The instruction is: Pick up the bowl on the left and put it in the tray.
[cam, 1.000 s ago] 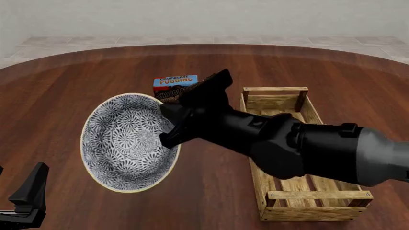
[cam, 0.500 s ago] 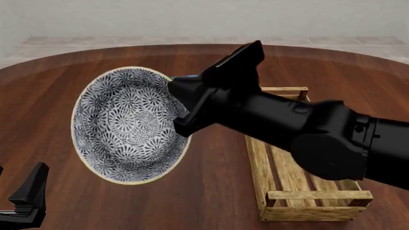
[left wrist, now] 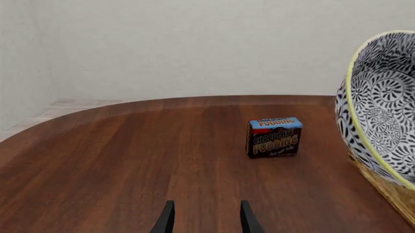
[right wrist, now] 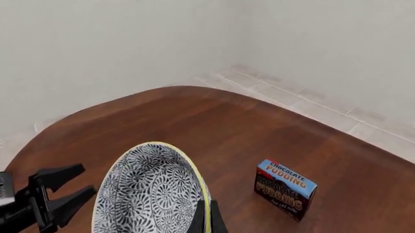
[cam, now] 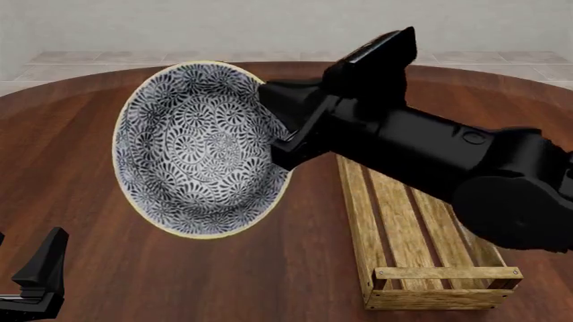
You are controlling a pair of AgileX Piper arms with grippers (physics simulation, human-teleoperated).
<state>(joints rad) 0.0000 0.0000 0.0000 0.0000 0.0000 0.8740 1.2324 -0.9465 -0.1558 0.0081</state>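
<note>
Closest to the camera in the front view, the left gripper [cam: 36, 278] sits low at the near-left corner of the bench [cam: 80, 154], jaws spread apart with nothing between them, well away from the action. Its wrist view shows the two fingertips parted over bare wood.

Next out is the tray [cam: 421, 228], lying on the right side of the bench with its long axis running away from the camera, near end closest to us. Nothing in it that I can see, though the arm hides its far end.

Then the bowl [cam: 201, 147]: it's off the bench, tipped up nearly on edge with the inside facing the camera, hanging just left of the tray's far half. The right gripper [cam: 279, 137] is clenched on the bowl's right-hand rim; the right wrist view shows the rim edge running straight into the jaws.

So the thing that matters: the bowl hangs out to the left of the jaws, and the tray is to the right and below. My read is the right arm needs to carry it rightward over the slats and level it out before lowering.

Farthest back, the pudding box [left wrist: 274, 137] stands on the bench beyond the bowl, not involved.
</note>
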